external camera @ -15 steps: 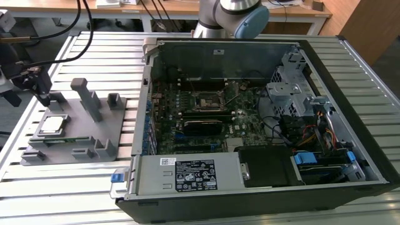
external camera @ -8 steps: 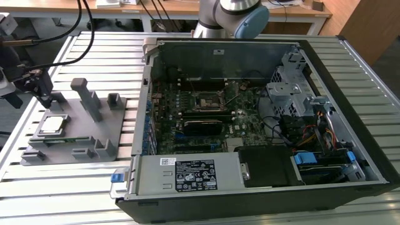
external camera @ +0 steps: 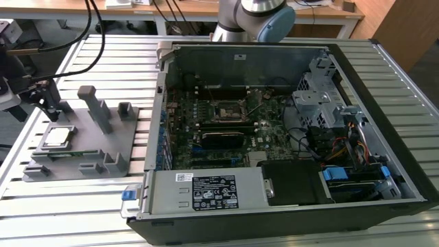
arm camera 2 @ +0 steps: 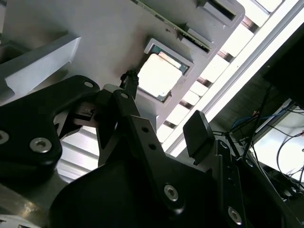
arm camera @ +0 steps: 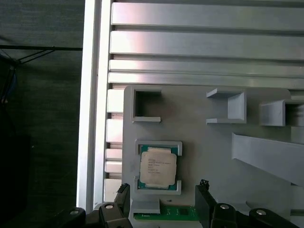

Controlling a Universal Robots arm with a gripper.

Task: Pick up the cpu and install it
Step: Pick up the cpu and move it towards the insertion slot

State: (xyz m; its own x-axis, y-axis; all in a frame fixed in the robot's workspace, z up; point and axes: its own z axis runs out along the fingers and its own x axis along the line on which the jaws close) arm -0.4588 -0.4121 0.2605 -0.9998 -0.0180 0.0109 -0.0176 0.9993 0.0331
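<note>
cpu [arm camera: 158,166] not picked yet — install not started.
gripper [arm camera: 164,186] part open, empty, near the cpu, not touching — cpu seated in grey fixture [arm camera: 213,156].

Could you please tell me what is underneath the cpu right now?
The cpu lies in a raised pocket of the grey holder plate, on the slatted table. The pocket's floor beneath the chip is covered.
</note>
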